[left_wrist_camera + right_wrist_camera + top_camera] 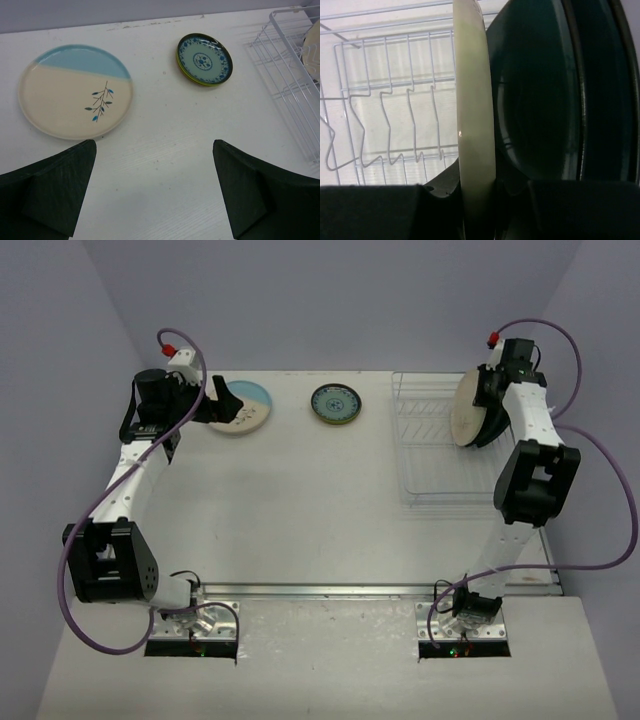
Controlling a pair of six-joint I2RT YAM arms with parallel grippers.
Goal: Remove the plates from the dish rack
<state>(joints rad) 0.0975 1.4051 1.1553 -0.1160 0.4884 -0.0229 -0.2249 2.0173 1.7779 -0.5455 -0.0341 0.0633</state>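
The white wire dish rack (430, 455) stands at the far right. My right gripper (482, 408) is shut on the rim of a cream plate (463, 410), held on edge over the rack; the wrist view shows the cream plate (475, 125) edge-on between the fingers with a dark-teal plate (540, 100) right behind it. A cream and light-blue plate (243, 408) lies flat at the far left. A small teal-patterned plate (336, 403) sits on a lime-green one. My left gripper (228, 402) is open and empty well above the table.
The teal-patterned plate (204, 59) and the rack's corner (292, 70) show in the left wrist view. The rack's empty slots (395, 105) lie left of the held plate. Purple walls close the back and sides.
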